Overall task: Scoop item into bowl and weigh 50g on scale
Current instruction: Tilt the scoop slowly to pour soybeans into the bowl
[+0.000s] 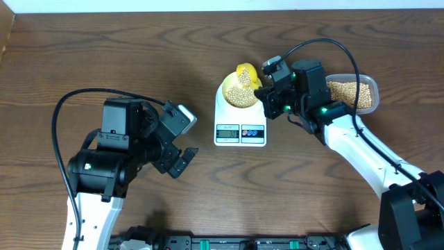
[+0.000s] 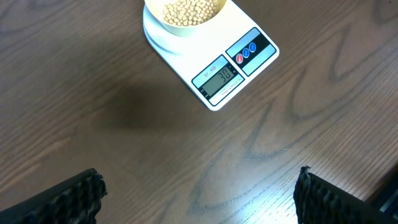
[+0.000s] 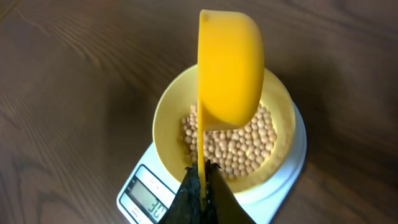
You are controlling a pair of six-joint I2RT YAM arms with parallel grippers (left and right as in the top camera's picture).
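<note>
The pale yellow bowl (image 1: 239, 92) (image 3: 171, 134) (image 2: 186, 15) sits on the white scale (image 1: 241, 128) (image 2: 214, 68) (image 3: 140, 196) and holds a layer of beige beans (image 3: 245, 146) (image 2: 189, 9). My right gripper (image 3: 202, 177) (image 1: 272, 82) is shut on the thin handle of a yellow measuring spoon (image 3: 230, 65) (image 1: 247, 73), which is tipped on its side over the bowl. My left gripper (image 2: 199, 193) (image 1: 182, 161) hovers open over bare table to the left of the scale, holding nothing. The scale display (image 2: 217, 79) is lit.
A clear plastic tub (image 1: 354, 92) with more beans stands behind my right arm at the right. Dark wood table (image 1: 139, 62) all round; a pale wall strip runs along the far edge.
</note>
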